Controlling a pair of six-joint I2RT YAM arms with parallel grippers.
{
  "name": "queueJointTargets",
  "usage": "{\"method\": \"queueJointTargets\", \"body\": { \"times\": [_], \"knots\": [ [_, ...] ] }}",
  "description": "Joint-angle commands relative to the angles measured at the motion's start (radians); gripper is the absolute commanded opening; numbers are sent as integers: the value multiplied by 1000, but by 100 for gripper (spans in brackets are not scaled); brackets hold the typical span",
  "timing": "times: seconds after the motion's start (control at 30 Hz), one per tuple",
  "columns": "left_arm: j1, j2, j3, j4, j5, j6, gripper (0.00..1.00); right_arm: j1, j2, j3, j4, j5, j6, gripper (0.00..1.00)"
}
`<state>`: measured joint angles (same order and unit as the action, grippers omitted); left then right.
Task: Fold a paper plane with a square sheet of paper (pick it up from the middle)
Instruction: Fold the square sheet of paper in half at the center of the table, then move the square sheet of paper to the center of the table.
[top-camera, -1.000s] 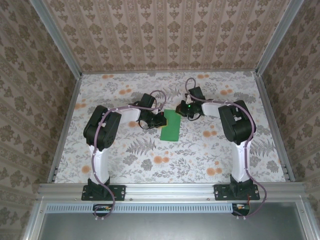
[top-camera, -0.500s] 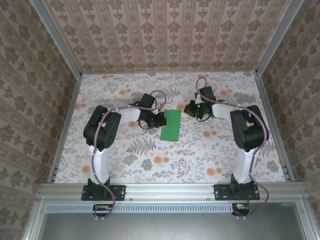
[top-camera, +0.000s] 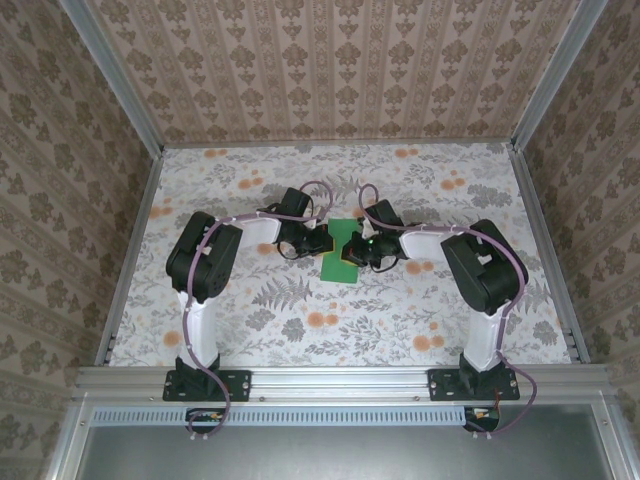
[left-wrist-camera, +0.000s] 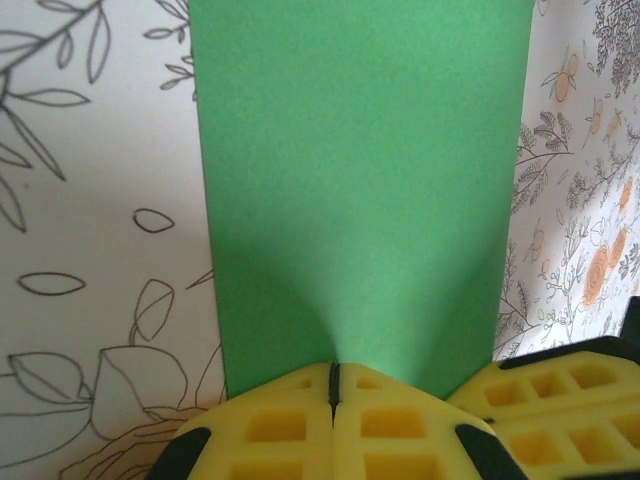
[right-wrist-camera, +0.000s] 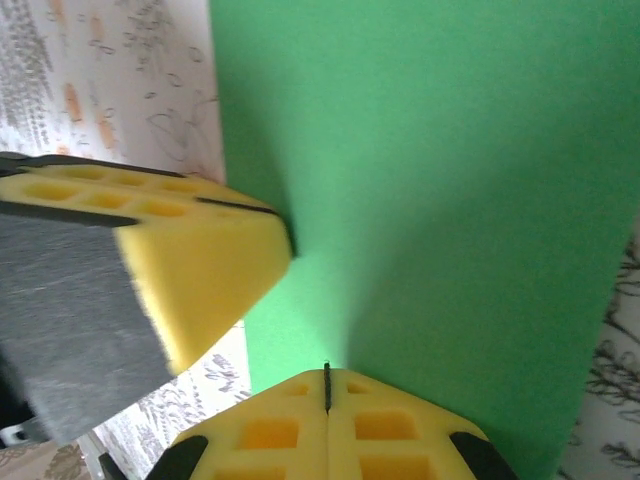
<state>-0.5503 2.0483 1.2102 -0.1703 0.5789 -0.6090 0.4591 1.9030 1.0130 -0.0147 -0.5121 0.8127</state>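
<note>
Square sheet of paper (top-camera: 336, 266), top view: bright green, lies flat on the floral table (top-camera: 250, 320), mid-table between the two arms. Reads as a rectangle, longer than wide, slightly skewed. Left gripper (top-camera: 322, 241) sits at the sheet's left edge, towards the far end. Right gripper (top-camera: 352, 250) comes in from the right and overlaps the sheet's right side, hiding part of it. The two gripper heads are close together, nearly facing each other across the paper. Jaw state is too small to read from up here.

Left wrist view: green sheet (left-wrist-camera: 360, 180) runs straight away from the camera, plain, long edges clean and parallel, printed tablecloth on both sides. Left gripper (left-wrist-camera: 333, 372) has its yellow jaws together, only a thin dark seam between them. The tips meet the paper, roughly mid-width. A shaded wedge in the paper runs into the seam; can't tell if paper is nipped in there or just pressed. Right gripper's yellow fingers (left-wrist-camera: 560, 395) show at the lower right, over the sheet's right edge.

Right wrist view: green sheet (right-wrist-camera: 450, 150) covers most of the upper right. Right gripper (right-wrist-camera: 327, 378) jaws together too, same thin seam, tips on the paper. Same caveat: pinch or press, can't tell. Left gripper's yellow finger (right-wrist-camera: 200, 260) enters from the left, with a grey block beside it, its tip touching the sheet's edge.
</note>
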Motion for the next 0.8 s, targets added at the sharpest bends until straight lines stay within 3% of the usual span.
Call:
{"method": "queueJointTargets", "body": {
  "times": [0.0,0.47,0.63,0.77],
  "knots": [
    [-5,122,-107,-243,-217,-8,0,0,2,-23,-65,-3,-32,0],
    [10,124,-102,-237,-212,0,0,-38,-186,-250,-185,-26,-160,0],
    [19,64,-107,-241,-209,-3,0,-56,-275,-200,-212,-19,-159,0],
    [23,-54,-181,-210,-234,-51,0,-54,-255,-120,-193,-19,-135,0]
  ]
}}
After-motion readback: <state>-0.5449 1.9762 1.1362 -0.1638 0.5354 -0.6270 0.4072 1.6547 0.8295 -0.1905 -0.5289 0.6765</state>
